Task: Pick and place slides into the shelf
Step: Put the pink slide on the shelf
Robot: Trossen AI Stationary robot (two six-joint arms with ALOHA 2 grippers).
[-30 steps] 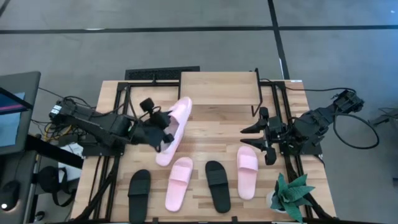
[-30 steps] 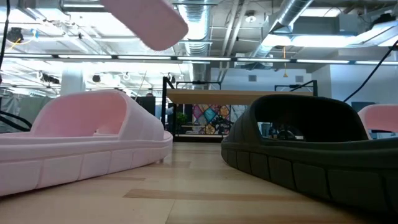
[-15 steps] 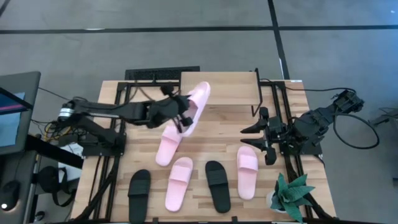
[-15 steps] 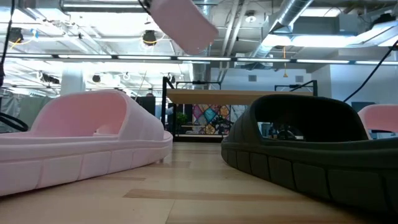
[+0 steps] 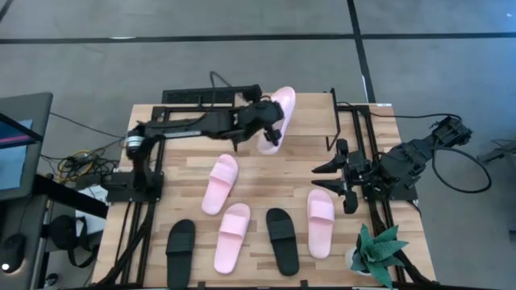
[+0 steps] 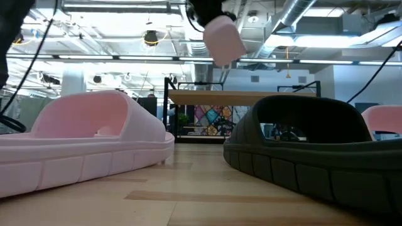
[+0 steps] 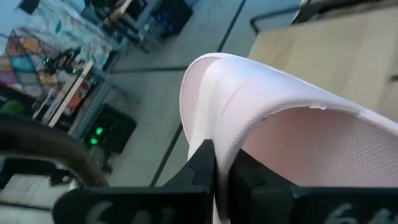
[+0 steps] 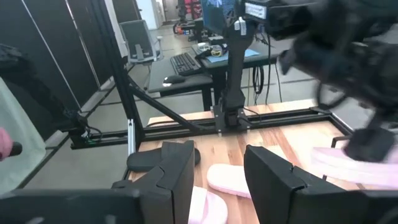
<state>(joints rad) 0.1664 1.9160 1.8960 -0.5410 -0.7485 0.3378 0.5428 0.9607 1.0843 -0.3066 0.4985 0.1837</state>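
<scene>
My left gripper (image 5: 263,122) is shut on a pale pink slide (image 5: 276,115) and holds it in the air over the shelf's light-wood top board (image 5: 310,113). The low view shows that slide (image 6: 222,39) high above the shelf (image 6: 239,97). On the table lie three pink slides (image 5: 219,184) (image 5: 232,236) (image 5: 320,221) and two black slides (image 5: 180,242) (image 5: 282,240), all resting on their soles. My right gripper (image 5: 337,175) waits open near the table's right edge. My left gripper pinches the pink slide between its two fingers (image 7: 202,168) at a side edge (image 7: 219,149) beside the wide strap (image 7: 273,106). It reaches in about level from the table's left. The slide is lifted clear and tilted, above the shelf's top board.
A potted plant (image 5: 379,254) stands at the near right corner. Black frame rails (image 5: 363,137) run along the table's left and right sides. In the low view a pink slide (image 6: 88,144) and a black slide (image 6: 314,150) fill the foreground.
My left gripper has swung from above the table's left middle toward the far edge and to the right, carrying the pink slide with it. The slide now hangs over the shelf's top board. The pink slide that lay beneath it on the table shows fully.
</scene>
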